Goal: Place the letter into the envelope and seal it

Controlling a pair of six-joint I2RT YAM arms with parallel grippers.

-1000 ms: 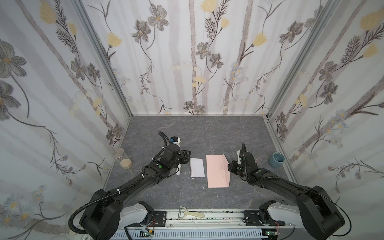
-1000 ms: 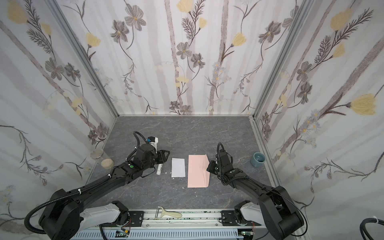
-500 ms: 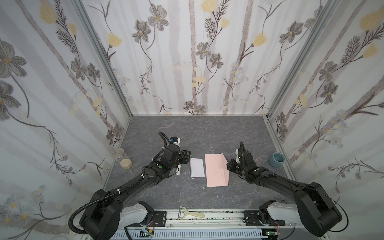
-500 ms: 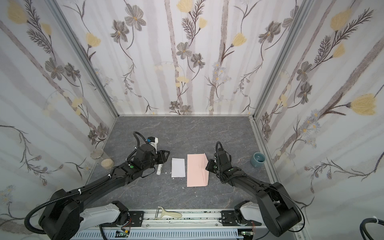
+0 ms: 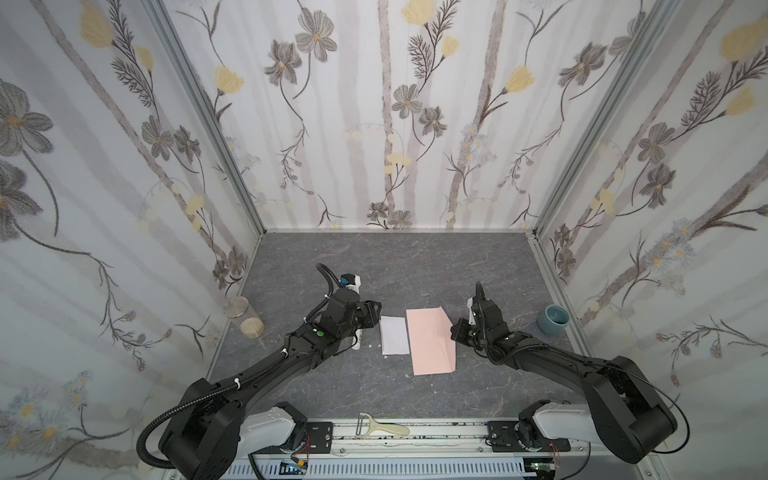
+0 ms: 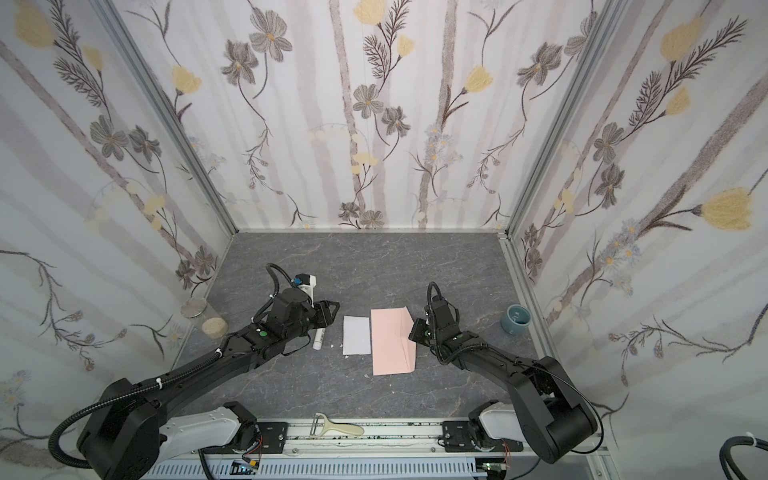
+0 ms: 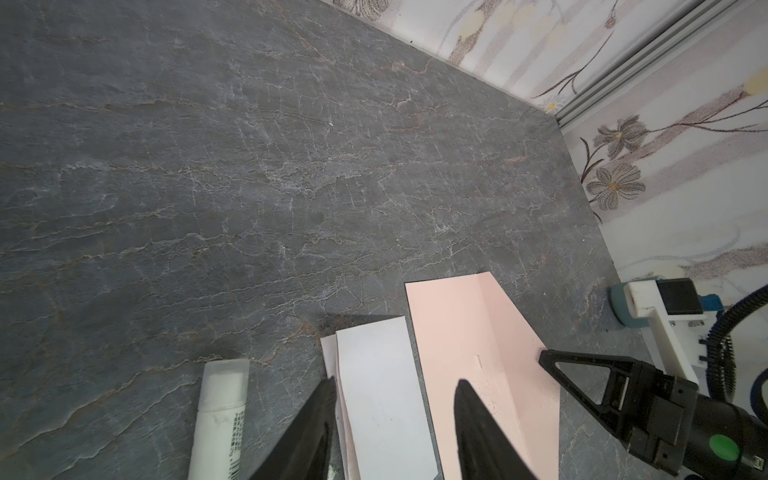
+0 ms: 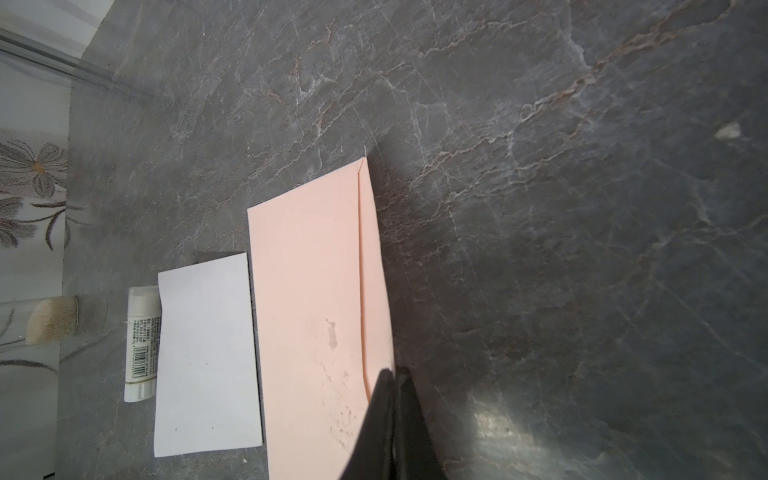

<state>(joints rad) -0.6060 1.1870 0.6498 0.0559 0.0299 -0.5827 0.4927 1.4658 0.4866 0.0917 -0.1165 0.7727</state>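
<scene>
Right pincer (image 8: 390, 372) is clenched, tips right at the free edge of the flap on the pale salmon-pink rectangular paper envelope (image 8: 307, 291). Can't tell whether it nips the flap or only touches it. Left pincer (image 7: 392, 384) is released, jaws apart & empty. It hangs just over the thin white rectangular paper sheet, i.e. the letter (image 7: 378, 395), w/ one jaw to each side of it.

Key relation: the letter lies flat on the grey stone-look worktop (image 5: 374, 270) directly under the left pincer. Its long axis runs fwd, away from the arm bases, parallel w/ the envelope's long axis. The envelope sits just beside the letter, btwn the two pincers, w/ a thin gap. The flap runs along the envelope's long edge nearest the right pincer, so the mouth is prob on the side away from the letter. Left arm is nearer the letter, right arm nearer the flap.

Letter not yet inside; flap open. White glue-stick tube (image 7: 220, 411) lies on the left pincer's outer side, away from the envelope, not held.
</scene>
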